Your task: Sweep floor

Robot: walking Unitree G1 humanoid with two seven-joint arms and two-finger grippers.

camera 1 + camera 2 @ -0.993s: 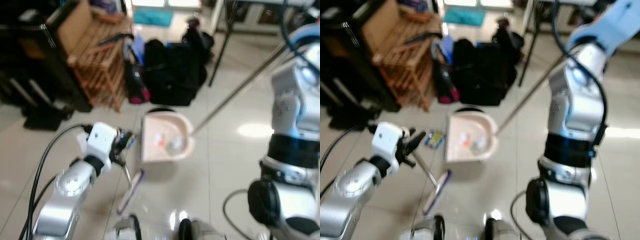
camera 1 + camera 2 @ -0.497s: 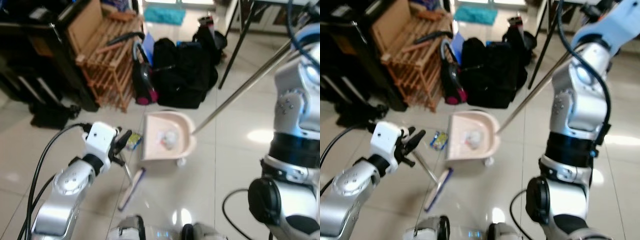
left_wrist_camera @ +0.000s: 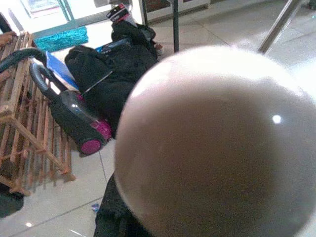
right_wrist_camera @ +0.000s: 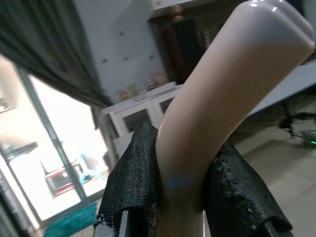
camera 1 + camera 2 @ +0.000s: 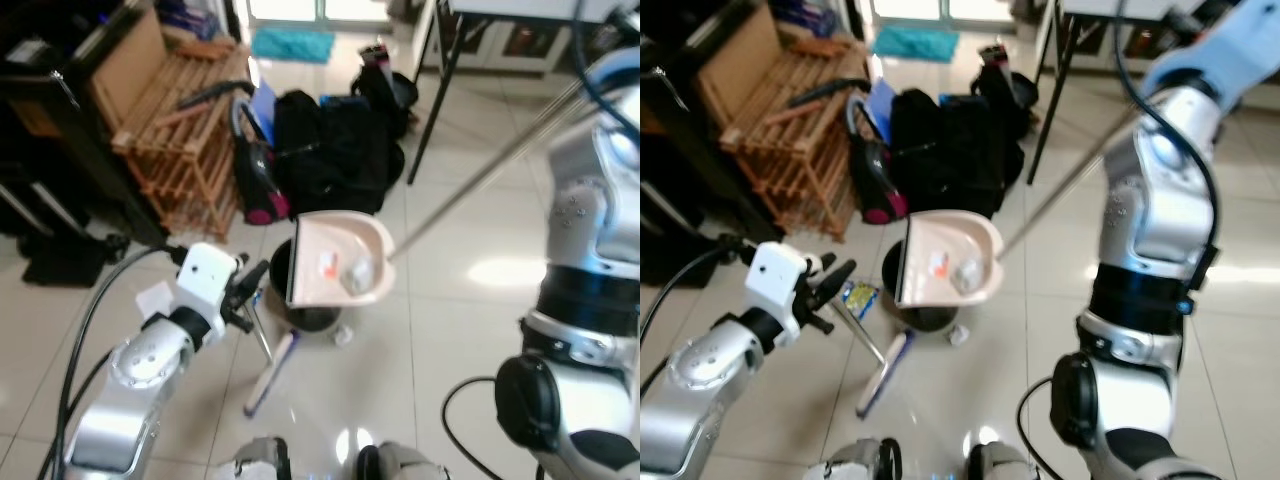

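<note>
— What sits furthest left?

— A slatted wooden rack (image 5: 190, 130) leaning against dark furniture, its bars pale and rough. Nearer the robot, the left gripper (image 5: 252, 285) is clenched on the thin metal stick of a brush (image 5: 268, 370). The stick runs down from between the black fingers to a flat, narrow brush head that rests on the glossy tiled floor (image 5: 450, 330) just below them.

— And beyond those fingers?

— A crumpled snack wrapper (image 5: 856, 296) lies on the tiles right beside them. Past it stands a round black bin (image 5: 305, 310), and over its mouth hangs the dustpan (image 5: 340, 262), a smooth pinkish plastic scoop with a rounded back. It carries a crumpled ball of pale paper and a small orange scrap. Another pale crumpled scrap (image 5: 342, 335) lies on the floor by the bin's foot.

— What is behind the bin?

— A heap of soft black bags (image 5: 330, 150) and a vacuum cleaner (image 5: 255, 170) with a magenta end.

— And the right side?

— The dustpan's long straight metal pole (image 5: 480, 180) rises slanting toward the raised right arm. In the right wrist view, the right gripper (image 4: 185, 197) is closed round the pole's smooth beige grip, one textured black finger on each side.
</note>
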